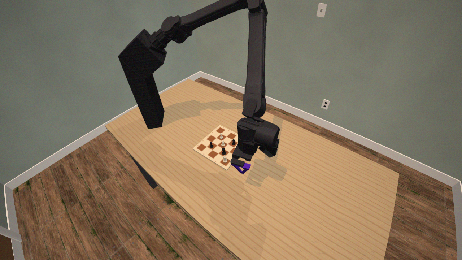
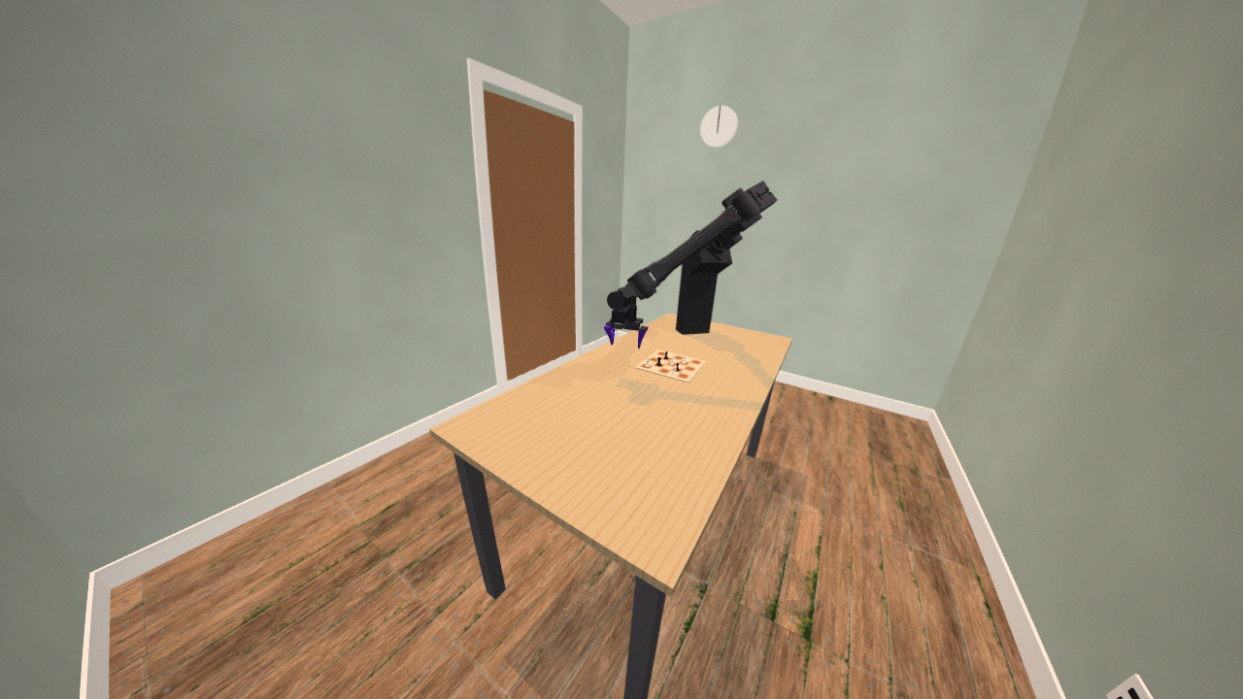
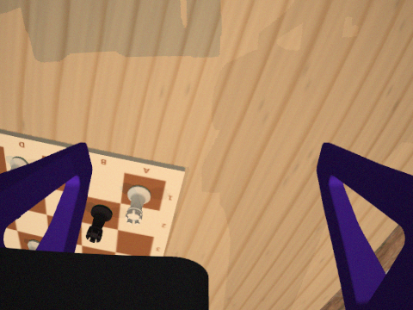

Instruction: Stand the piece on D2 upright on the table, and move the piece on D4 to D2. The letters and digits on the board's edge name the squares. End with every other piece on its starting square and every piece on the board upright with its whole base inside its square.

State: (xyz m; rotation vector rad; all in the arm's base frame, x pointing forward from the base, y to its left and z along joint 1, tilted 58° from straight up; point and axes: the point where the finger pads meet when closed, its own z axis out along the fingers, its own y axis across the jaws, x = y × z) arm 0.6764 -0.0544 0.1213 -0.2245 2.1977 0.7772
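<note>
The black piece (image 1: 233,142) (image 2: 677,367), upright on D2 toward eleven o'clock from the wide-open, unladen gripper (image 1: 243,168) (image 2: 626,341) (image 3: 204,155) in the top view, is probably light and stiff, best pinched mid-stem, though small here.

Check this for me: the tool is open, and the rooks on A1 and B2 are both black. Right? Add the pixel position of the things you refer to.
Not quite. The A1 rook (image 1: 225,159) (image 2: 647,363) (image 3: 138,195) is white, as the wrist view shows. The B2 rook (image 1: 223,151) (image 2: 658,361) (image 3: 101,215) is black, and the tool (image 1: 244,164) (image 2: 625,346) (image 3: 204,155) is open.
</note>
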